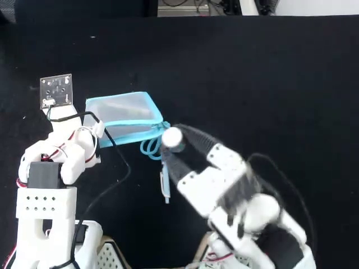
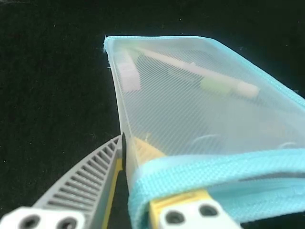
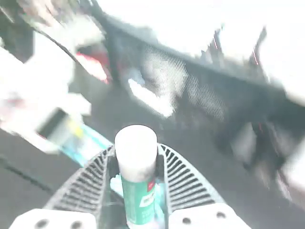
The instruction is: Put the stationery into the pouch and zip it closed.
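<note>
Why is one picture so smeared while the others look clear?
Right wrist view: the background is streaked with blur and washed out above, yet the glue stick in the right gripper reads clearly. Left wrist view: the pouch is clear and evenly lit. High view: the black table shows hardly any shadows; the arm holding the glue stick looks blurred.

The pouch (image 2: pixel 190 119) is pale striped mesh edged turquoise, the table (image 1: pixel 252 73) black.
</note>
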`<action>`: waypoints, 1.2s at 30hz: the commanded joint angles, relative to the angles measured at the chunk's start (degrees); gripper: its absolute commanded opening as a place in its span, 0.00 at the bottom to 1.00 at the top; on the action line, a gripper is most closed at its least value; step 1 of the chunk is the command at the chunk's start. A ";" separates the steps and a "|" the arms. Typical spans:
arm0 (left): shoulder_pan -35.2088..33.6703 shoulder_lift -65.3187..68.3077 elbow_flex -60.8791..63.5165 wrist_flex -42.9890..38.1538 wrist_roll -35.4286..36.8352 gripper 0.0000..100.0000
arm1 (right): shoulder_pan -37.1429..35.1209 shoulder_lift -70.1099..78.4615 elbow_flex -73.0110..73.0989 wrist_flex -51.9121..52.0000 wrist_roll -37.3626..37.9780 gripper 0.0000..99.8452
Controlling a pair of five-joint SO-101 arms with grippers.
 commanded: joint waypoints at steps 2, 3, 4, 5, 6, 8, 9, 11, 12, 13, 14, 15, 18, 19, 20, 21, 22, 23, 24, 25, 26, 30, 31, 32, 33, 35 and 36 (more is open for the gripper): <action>-0.40 -0.09 -0.31 0.00 0.09 0.03 | -10.64 -6.11 11.21 -16.79 0.09 0.01; -0.48 -0.09 -0.31 0.00 0.09 0.03 | -10.99 -6.81 14.29 -20.13 0.18 0.01; -0.48 -0.09 -0.31 0.00 0.09 0.03 | -11.08 -7.16 17.45 -23.47 0.18 0.01; -0.48 -0.09 -0.31 0.00 0.09 0.03 | -11.08 -7.52 20.62 -27.08 0.18 0.01; -0.48 -0.09 -0.31 0.09 0.09 0.03 | -10.99 -7.96 23.60 -30.42 0.18 0.01; -0.48 -0.09 -0.31 0.09 0.09 0.03 | -10.46 -8.40 28.62 -37.71 0.18 0.01; -0.48 -0.09 -0.31 0.09 0.09 0.03 | -10.29 -8.84 30.64 -41.32 -0.09 0.01; -0.48 -0.09 -0.31 0.09 0.09 0.03 | -10.20 -9.71 33.98 -47.47 0.09 0.01; -0.48 -0.09 -0.31 0.09 0.09 0.03 | -10.20 -10.33 35.21 -49.67 0.09 0.01; -0.40 -0.09 -0.31 0.09 0.09 0.03 | -10.20 -11.03 36.26 -51.52 0.09 0.01; -0.31 -0.09 -0.31 0.09 0.09 0.03 | -10.20 -11.74 37.05 -52.75 0.09 0.01; -0.22 -0.09 -0.31 0.09 0.09 0.03 | -10.20 -12.44 37.49 -53.36 0.09 0.01; -0.22 -0.09 -0.31 0.09 0.09 0.03 | -10.20 -14.29 38.20 -53.27 0.09 0.01; -0.22 -0.09 -0.31 0.09 0.09 0.03 | -10.20 -14.46 38.73 -53.27 0.09 0.01; -0.22 -0.09 -0.31 0.09 0.09 0.03 | -10.11 -15.08 39.87 -53.27 0.18 0.01; -0.22 -0.09 -0.31 0.09 0.09 0.03 | -10.11 -15.16 40.75 -53.19 0.18 0.01; -0.22 -0.09 -0.31 0.09 0.09 0.03 | -10.11 -14.90 40.84 -52.31 0.00 0.01; -0.22 -0.09 -0.31 0.09 0.09 0.03 | -10.11 -15.08 40.75 -51.08 0.09 0.01; -0.22 -0.09 -0.31 0.09 0.09 0.03 | -10.11 -15.25 40.75 -50.37 0.18 0.01; -0.22 -0.09 -0.31 0.09 0.09 0.03 | -10.11 -15.08 40.75 -50.29 0.18 0.01; -0.22 -0.09 -0.31 0.09 0.09 0.03 | -9.85 -14.99 40.75 -50.20 0.18 0.01; -0.13 -0.09 -0.40 0.09 0.09 0.03 | -5.36 -14.99 40.75 -50.46 -0.18 0.01; -0.13 -0.09 -0.40 0.09 0.09 0.03 | -4.22 -14.81 40.75 -50.46 -0.26 0.01; -0.13 -0.09 -0.48 0.09 0.09 0.03 | -3.34 -14.81 40.75 -50.37 -0.26 0.01; -0.13 -0.09 -0.57 0.09 0.09 0.03 | -2.64 -14.81 40.75 -50.37 -0.35 0.01; -0.13 -0.09 -0.66 0.09 0.09 0.03 | -1.76 -14.81 40.66 -50.20 -2.46 0.01; -0.13 -0.09 -0.66 0.09 0.09 0.03 | -1.49 -14.81 40.66 -50.11 -3.78 0.01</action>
